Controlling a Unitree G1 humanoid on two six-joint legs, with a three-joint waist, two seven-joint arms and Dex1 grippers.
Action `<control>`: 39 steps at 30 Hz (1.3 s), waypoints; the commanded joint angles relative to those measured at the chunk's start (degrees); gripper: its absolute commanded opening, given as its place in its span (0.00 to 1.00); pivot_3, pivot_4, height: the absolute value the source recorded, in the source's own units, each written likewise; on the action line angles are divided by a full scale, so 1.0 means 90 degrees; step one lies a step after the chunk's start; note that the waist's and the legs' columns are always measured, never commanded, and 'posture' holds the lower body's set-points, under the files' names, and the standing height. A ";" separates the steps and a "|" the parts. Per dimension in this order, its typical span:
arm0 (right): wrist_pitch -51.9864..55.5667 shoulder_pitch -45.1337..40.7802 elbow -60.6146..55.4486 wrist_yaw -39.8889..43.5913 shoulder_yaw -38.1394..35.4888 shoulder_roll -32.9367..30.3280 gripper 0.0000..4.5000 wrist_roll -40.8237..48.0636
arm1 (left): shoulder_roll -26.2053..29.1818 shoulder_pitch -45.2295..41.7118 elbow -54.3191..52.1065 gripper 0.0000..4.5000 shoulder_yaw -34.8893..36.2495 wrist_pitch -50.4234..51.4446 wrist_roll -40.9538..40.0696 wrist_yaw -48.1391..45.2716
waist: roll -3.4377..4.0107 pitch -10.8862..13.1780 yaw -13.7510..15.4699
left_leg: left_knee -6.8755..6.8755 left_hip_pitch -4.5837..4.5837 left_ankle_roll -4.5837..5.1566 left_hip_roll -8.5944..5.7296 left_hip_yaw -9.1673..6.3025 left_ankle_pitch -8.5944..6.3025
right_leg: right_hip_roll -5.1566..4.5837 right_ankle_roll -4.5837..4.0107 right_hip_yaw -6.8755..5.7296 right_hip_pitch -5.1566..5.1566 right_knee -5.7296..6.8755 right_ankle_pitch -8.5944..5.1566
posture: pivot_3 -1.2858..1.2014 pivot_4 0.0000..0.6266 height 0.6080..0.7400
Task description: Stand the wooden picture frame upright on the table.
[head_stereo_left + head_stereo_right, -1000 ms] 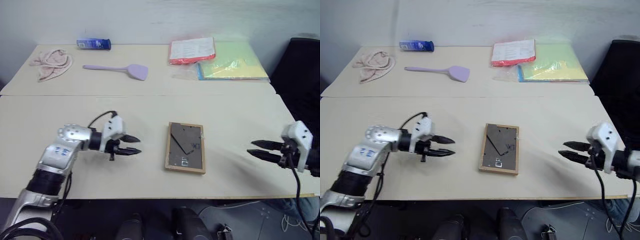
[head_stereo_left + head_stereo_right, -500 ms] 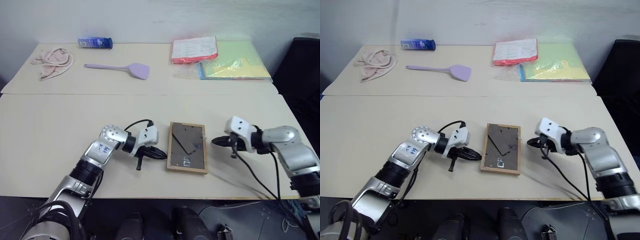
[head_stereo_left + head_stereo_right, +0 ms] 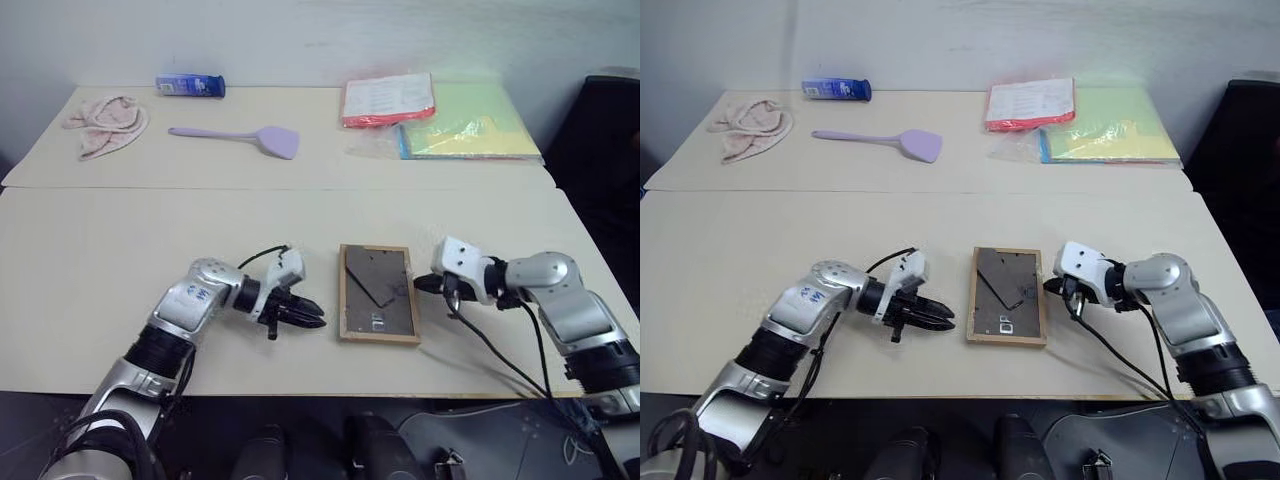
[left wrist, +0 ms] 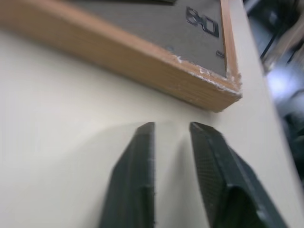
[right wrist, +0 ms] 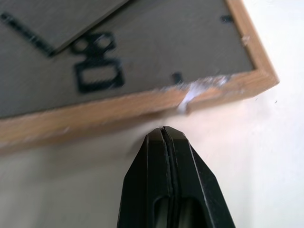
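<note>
Head camera, left eye: one wooden picture frame [image 3: 377,293] lies flat on the table [image 3: 90,260], grey back up, in the near half just this side of the seam. Two grippers flank it. The left gripper [image 3: 312,318] sits just beside the frame's left edge near its near corner, fingers pointing at the wood, with a small gap between tip and frame. The right gripper [image 3: 420,285] sits at the frame's right edge, tips at or almost at the wood; contact cannot be told from here. On the far half of the table: one pink cloth [image 3: 103,122], one blue tube [image 3: 189,86], one lilac spatula [image 3: 235,137], one red folder [image 3: 388,98], one yellow-green folder [image 3: 470,122]. Right eye: same layout, same counts; the frame's fold-out stand [image 3: 1005,282] lies flat against the back. Left wrist view: two black fingers [image 4: 135,175] stand slightly apart with a narrow gap, nothing between them; the frame's light-wood side and one corner lie just ahead, untouched. Right wrist view: the two fingers [image 5: 156,185] are pressed together, holding nothing, with the tip just short of the frame's wooden edge, near a chipped white spot [image 5: 190,92] on that edge.
</note>
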 commanded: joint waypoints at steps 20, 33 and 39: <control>-0.0219 0.0925 -0.1401 -0.0205 0.0089 0.0087 0.00 -0.0262 | -0.1571 -0.0516 0.0869 0.99 0.0574 0.3445 -0.0889 0.2356 | 0.0023 -0.0038 0.0106 | -0.0015 0.0127 -0.0020 -0.0004 -0.0034 -0.0008 | -0.0006 -0.0001 -0.0026 0.0153 -0.0045 -0.0001 | 0.52 0.24 1.00; -0.0098 0.0980 -0.1483 -0.0329 0.0047 0.0236 0.00 -0.0286 | -0.2206 -0.1242 0.1857 0.85 0.1106 0.3108 -0.1086 0.2489 | 0.0027 -0.0042 0.0141 | -0.0011 0.0116 -0.0050 -0.0012 -0.0043 0.0005 | -0.0010 0.0000 -0.0034 0.0152 -0.0054 0.0000 | 0.52 0.24 1.00; -0.0104 0.1128 -0.1560 -0.0426 -0.0068 0.0216 0.00 -0.0232 | -0.1951 -0.1340 0.1828 0.44 0.1168 0.3093 -0.1328 0.2245 | 0.0021 -0.0036 0.0133 | -0.0018 0.0105 -0.0060 -0.0010 -0.0043 0.0007 | -0.0005 0.0000 -0.0034 0.0136 -0.0056 0.0000 | 0.52 0.24 1.00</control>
